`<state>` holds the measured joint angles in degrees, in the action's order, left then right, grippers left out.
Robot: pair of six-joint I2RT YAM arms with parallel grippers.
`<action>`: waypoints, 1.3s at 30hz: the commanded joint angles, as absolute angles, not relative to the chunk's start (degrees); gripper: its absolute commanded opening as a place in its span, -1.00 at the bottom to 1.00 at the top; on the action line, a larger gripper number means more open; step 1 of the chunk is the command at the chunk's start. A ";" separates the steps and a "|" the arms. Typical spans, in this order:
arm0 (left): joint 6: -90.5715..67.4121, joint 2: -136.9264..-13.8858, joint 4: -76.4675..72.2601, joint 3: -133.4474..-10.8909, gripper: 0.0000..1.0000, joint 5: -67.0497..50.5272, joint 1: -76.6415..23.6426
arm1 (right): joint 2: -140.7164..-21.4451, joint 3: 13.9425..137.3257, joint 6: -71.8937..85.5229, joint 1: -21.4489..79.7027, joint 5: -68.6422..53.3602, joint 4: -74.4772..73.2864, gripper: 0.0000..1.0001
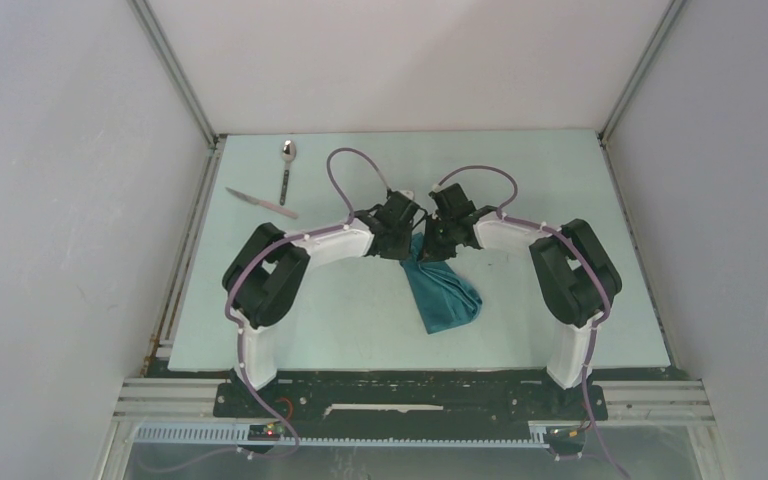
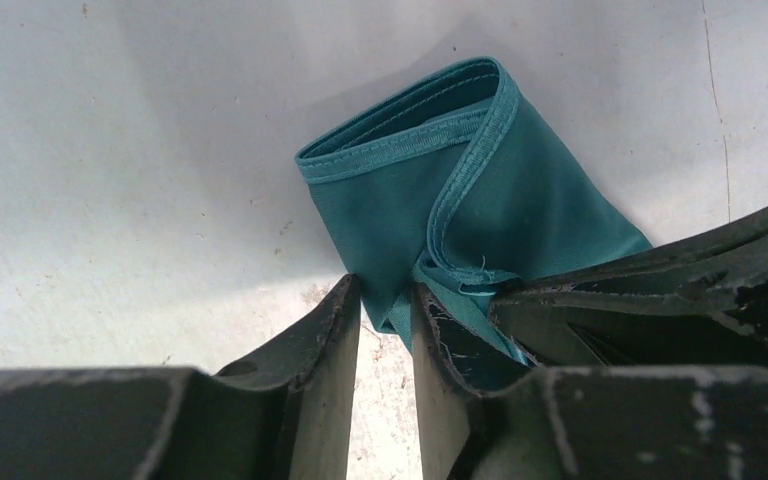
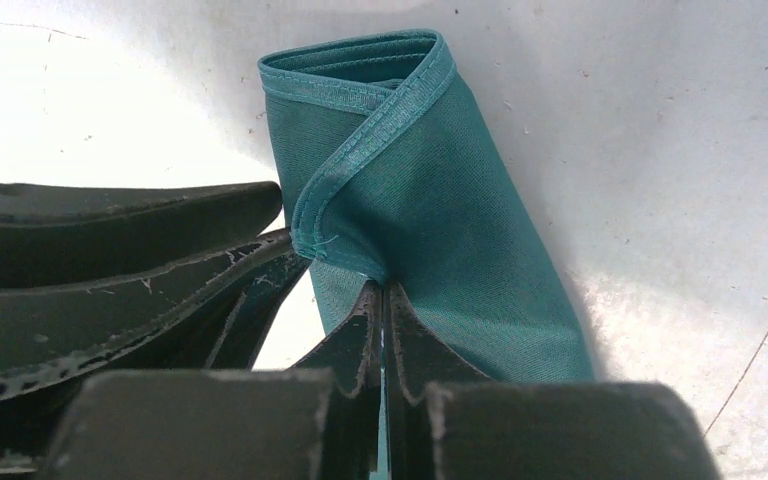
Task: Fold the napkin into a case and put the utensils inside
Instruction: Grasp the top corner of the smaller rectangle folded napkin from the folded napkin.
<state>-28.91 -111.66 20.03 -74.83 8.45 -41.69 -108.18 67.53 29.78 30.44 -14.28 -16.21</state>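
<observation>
**Near the table's centre, the right gripper pinches one end of the teal napkin**

At the middle of the pale green table [image 1: 540, 180], the plain teal cloth napkin [image 1: 447, 295] lies bunched into a loose, doubled-over bundle. It runs from the two grippers toward the near edge, leaning a little to the right side. Its upper end sits right at the fingertips of both arms, which meet almost nose to nose above it.

Seen from the left wrist, the black left gripper [image 2: 385, 300] is nearly closed. A narrow slit remains between its fingers [image 2: 340, 320], and a gathered corner of the napkin [image 2: 520, 200] lies loose at the tips. The cloth fans out beyond them, its stitched hem curling over in a loop at the far end.

Seen from the right wrist, the black right gripper [image 3: 382, 300] is clamped tight, jaws pressed together on a fold of the napkin [image 3: 440, 230] just below the hem. The left arm's fingers show immediately beside it, on the left of that view.

Toward the far left corner, well apart from the cloth, lie the small shiny metal spoon [image 1: 286, 168] and the slim silver table knife [image 1: 260, 202]. The spoon's bowl points at the far edge, and the knife lies slanted, one end just beside the spoon's handle.
</observation>
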 commanded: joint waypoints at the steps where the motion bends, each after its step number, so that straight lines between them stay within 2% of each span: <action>1: -27.78 -110.96 20.37 -76.40 -0.32 10.12 -42.48 | -105.57 67.11 30.19 30.17 -14.94 -15.11 -1.00; 6: -27.27 -112.37 21.65 -78.87 -0.31 12.08 -43.34 | -105.49 66.91 30.40 30.28 -15.18 -14.77 -1.00; 12: -27.49 -113.89 23.09 -80.85 -0.42 13.24 -43.33 | -105.15 66.89 30.63 30.23 -15.14 -15.18 -1.00; 20: -27.58 -113.83 23.88 -81.97 -0.67 14.48 -43.37 | -105.25 66.86 32.33 30.32 -16.39 -15.29 -1.00; 26: -26.76 -113.53 24.08 -81.76 -0.37 13.30 -43.81 | -105.30 66.91 32.43 30.16 -16.38 -15.43 -1.00; 28: -26.57 -113.99 24.08 -82.05 -0.34 13.30 -43.92 | -105.33 66.89 32.50 29.93 -16.85 -15.21 -1.00; 33: -26.79 -114.77 24.34 -82.43 -0.36 13.53 -43.96 | -105.21 66.81 32.61 29.86 -17.04 -15.19 -1.00; 39: -26.70 -115.38 24.91 -82.76 -0.49 14.56 -43.99 | -105.47 66.80 32.67 29.84 -17.22 -15.21 -1.00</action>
<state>-27.81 -115.13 24.62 -80.38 12.95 -43.48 -108.16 67.11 31.90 30.02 -16.60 -15.55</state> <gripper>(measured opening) 0.276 0.007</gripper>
